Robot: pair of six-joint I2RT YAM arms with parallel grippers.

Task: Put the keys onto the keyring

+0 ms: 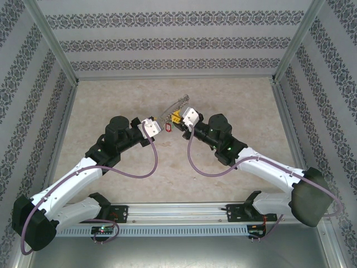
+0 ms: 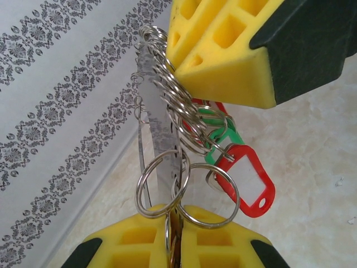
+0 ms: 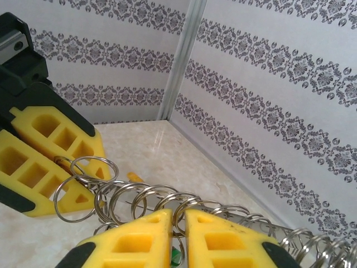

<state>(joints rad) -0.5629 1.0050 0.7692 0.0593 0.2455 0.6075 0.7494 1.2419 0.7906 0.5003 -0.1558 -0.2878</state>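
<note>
Mid-table: L tool (image 2: 174,216) pinches end of thin wire keyring; R tool (image 3: 178,218) part open around its small metal rings (red tag (image 2: 252,187) dangling).

Quick colour rundown: the left pincer (image 2: 177,223) and right pincer (image 3: 178,226) both have bright yellow pads with black shells behind them. The keys (image 2: 162,134), the keyring (image 2: 139,162) and the shiny tag rings (image 2: 215,196) are all plain silver. There's a red tag (image 2: 251,184) with a whitish label window, plus a green tag (image 2: 223,139). The tabletop (image 1: 234,95) is beige, faintly marbled. The walls (image 1: 167,44) are off-white with dark grey damask bands. The arms (image 1: 72,178) are white with black joints, and the cables (image 1: 154,159) are mauve.
</note>
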